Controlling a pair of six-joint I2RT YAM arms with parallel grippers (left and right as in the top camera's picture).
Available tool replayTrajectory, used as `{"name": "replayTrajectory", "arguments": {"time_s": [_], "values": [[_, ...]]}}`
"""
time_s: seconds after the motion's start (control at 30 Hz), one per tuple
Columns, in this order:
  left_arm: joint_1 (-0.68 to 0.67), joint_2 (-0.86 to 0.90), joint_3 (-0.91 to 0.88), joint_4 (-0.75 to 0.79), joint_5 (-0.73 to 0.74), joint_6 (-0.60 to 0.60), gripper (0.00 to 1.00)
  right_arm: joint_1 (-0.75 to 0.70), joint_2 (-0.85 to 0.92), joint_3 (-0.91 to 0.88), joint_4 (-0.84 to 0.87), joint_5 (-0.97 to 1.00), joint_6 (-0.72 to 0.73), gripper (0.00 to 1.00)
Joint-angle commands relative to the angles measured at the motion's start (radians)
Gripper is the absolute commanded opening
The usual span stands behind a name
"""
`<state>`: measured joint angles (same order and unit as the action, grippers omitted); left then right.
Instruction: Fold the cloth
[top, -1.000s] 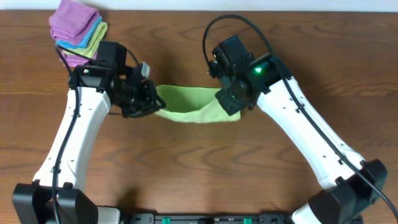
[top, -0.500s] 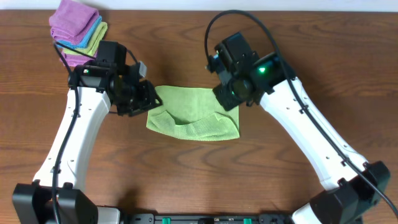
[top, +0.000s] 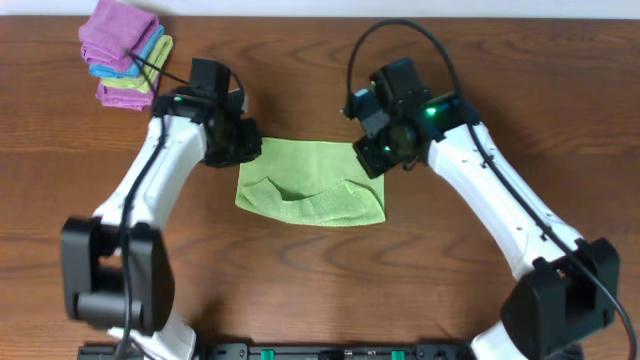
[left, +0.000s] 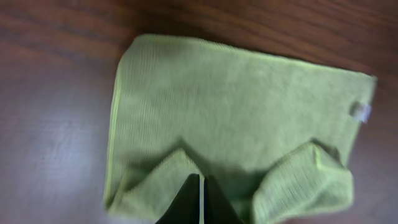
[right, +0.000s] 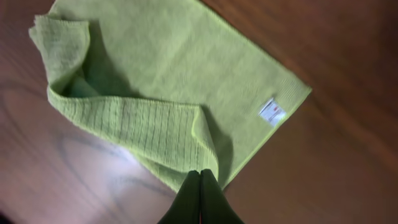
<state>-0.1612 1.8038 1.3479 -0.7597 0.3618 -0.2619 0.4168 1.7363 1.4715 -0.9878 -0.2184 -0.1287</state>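
Note:
The lime-green cloth (top: 310, 190) lies on the wooden table, its near edge turned back over itself in two loose humps. My left gripper (top: 243, 152) hovers at the cloth's far left corner. It is shut and holds nothing. In the left wrist view its gripper (left: 201, 182) hangs above the cloth (left: 249, 106), and only a sliver shows between the fingers. My right gripper (top: 370, 160) is at the far right corner, also shut and holding nothing. In the right wrist view its gripper (right: 200, 175) sits over the cloth's (right: 168, 74) folded edge. A white tag (right: 272, 111) marks one corner.
A stack of folded purple, blue and green cloths (top: 125, 55) sits at the far left corner of the table (top: 300, 290). The left arm's black cable runs close past that stack.
The cloth hung between both grippers a second ago. They let it go and it now lies on the table. Both jaws have closed, and the left arm has drawn back toward the far side.

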Motion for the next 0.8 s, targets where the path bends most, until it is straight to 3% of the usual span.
{"name": "replayTrajectory", "arguments": {"time_s": [0.0,0.17,0.53,0.77], "values": [[-0.006,0.051,0.008,0.034,-0.013,-0.008,0.06,-0.045,0.007,-0.034,0.0,-0.143,-0.047,0.02],[-0.01,0.101,0.008,0.088,0.002,-0.024,0.06,-0.051,0.007,-0.101,0.04,-0.164,-0.079,0.02],[-0.031,0.179,0.008,0.13,-0.037,-0.056,0.06,-0.049,0.087,-0.215,0.367,-0.113,-0.024,0.02],[-0.031,0.192,0.008,0.138,-0.08,-0.061,0.06,-0.049,0.191,-0.215,0.405,-0.107,-0.005,0.02]]}}
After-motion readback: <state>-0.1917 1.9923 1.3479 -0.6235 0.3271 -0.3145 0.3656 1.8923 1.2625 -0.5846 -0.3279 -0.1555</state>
